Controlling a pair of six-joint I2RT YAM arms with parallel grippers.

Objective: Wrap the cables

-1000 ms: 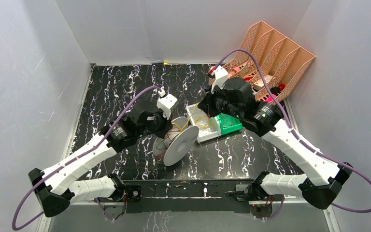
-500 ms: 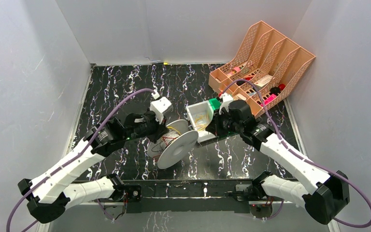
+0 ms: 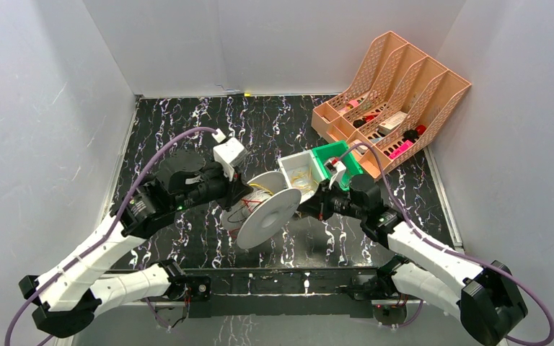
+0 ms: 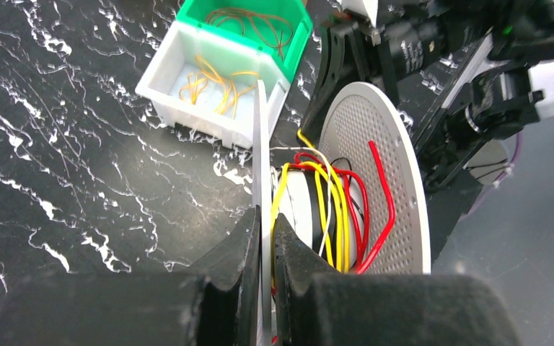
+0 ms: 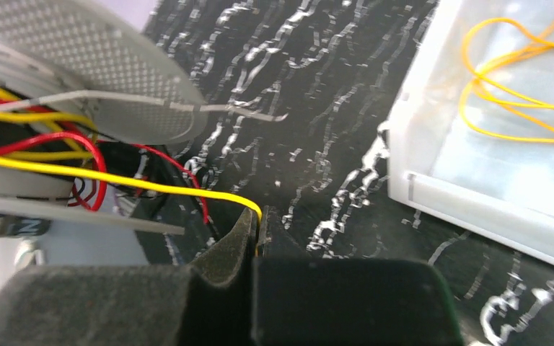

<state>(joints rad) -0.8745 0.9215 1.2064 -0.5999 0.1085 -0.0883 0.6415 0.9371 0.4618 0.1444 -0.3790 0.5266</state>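
Note:
The white round spool (image 3: 267, 216) is held tilted in the air above mid-table. My left gripper (image 3: 239, 194) is shut on one thin flange, seen edge-on in the left wrist view (image 4: 260, 144) between its fingers (image 4: 265, 220). Yellow cables (image 4: 332, 209) and red wires are wound on the core beside the perforated flange (image 4: 382, 166). My right gripper (image 3: 304, 209) sits just right of the spool, shut on a yellow cable (image 5: 151, 186) that runs taut from its fingertips (image 5: 254, 216) to the spool (image 5: 101, 72). More yellow cables (image 4: 213, 79) lie in the white bin (image 3: 288, 164).
A green bin (image 3: 345, 153) with thin brown wires (image 4: 260, 21) adjoins the white bin (image 5: 476, 209). An orange file organizer (image 3: 393, 86) stands at the back right. Purple arm cords loop over both arms. Grey walls enclose the table.
My right arm has come down from over the bins to just right of the spool, uncovering the green bin. My left arm has risen slightly, still holding the spool.

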